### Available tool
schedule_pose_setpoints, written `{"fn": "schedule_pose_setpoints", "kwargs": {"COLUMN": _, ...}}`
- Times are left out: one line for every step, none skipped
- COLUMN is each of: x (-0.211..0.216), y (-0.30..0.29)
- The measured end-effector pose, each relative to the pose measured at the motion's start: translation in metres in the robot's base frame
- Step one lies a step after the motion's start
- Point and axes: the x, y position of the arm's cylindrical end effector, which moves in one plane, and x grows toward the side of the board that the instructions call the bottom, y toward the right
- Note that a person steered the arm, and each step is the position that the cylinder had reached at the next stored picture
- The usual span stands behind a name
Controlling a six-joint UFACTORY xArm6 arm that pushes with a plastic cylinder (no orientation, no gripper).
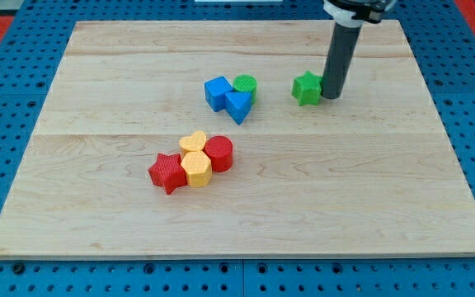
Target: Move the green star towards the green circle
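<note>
The green star (307,87) lies on the wooden board in the upper right part of the view. My tip (331,96) stands right against the star's right side. The green circle (245,86) sits to the star's left, a short gap away, touching a blue cube (218,92) and a blue triangle (237,106).
Lower left of centre is a tight cluster: a red star (168,172), a yellow hexagon (196,169), a yellow heart (193,143) and a red cylinder (218,153). The wooden board (97,99) rests on a blue pegboard surface.
</note>
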Motion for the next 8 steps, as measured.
{"fn": "schedule_pose_setpoints", "kwargs": {"x": -0.026, "y": -0.014}}
{"fn": "schedule_pose_setpoints", "kwargs": {"x": -0.041, "y": -0.028}}
{"fn": "schedule_pose_setpoints", "kwargs": {"x": -0.035, "y": -0.01}}
{"fn": "schedule_pose_setpoints", "kwargs": {"x": -0.011, "y": 0.043}}
{"fn": "schedule_pose_setpoints", "kwargs": {"x": 0.006, "y": 0.039}}
{"fn": "schedule_pose_setpoints", "kwargs": {"x": 0.006, "y": 0.006}}
{"fn": "schedule_pose_setpoints", "kwargs": {"x": -0.003, "y": -0.016}}
{"fn": "schedule_pose_setpoints", "kwargs": {"x": -0.02, "y": -0.034}}
